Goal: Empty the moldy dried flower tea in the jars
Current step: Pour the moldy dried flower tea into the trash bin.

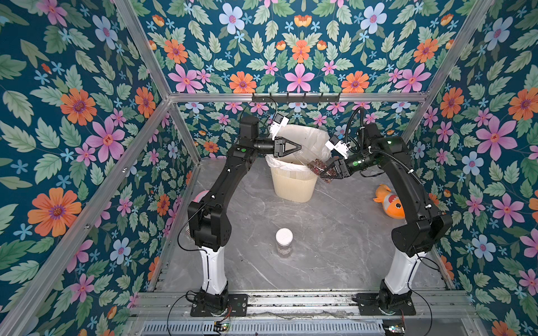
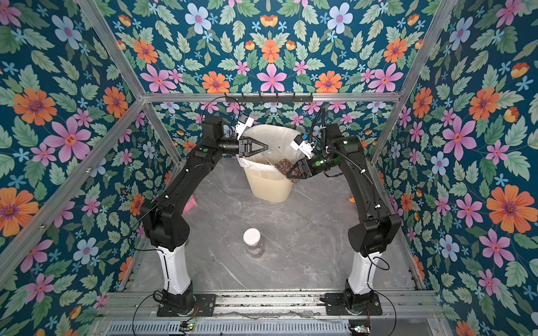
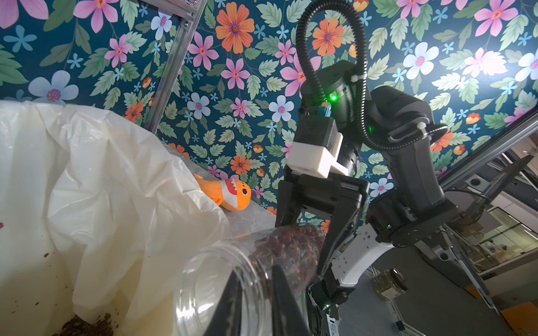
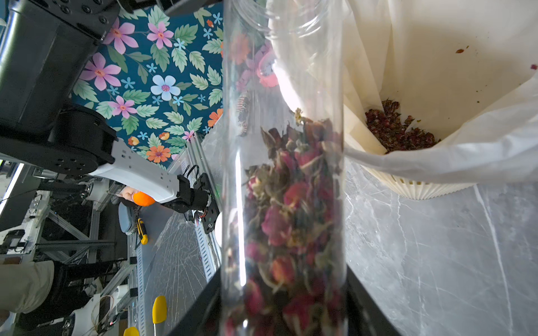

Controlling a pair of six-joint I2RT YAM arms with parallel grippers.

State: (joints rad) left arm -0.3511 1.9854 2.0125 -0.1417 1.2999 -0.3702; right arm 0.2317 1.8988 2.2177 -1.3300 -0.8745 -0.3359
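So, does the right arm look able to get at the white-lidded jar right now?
Probably not: the right gripper is shut on the open jar with tea inside, tilted toward the bin. The white-lidded jar stands unobstructed.

A grey marble-patterned counter (image 1: 334,232) floors the booth. Behind it and on either side of it rise walls of dark teal wallpaper printed with pink, orange and pale-blue flowers (image 1: 72,101), framed by silver aluminium bars (image 1: 393,96). Above its far edge hangs a black hook rail (image 1: 295,99). Slotted metal rails (image 1: 291,302) run along its near edge. Soft light sheens its surface.
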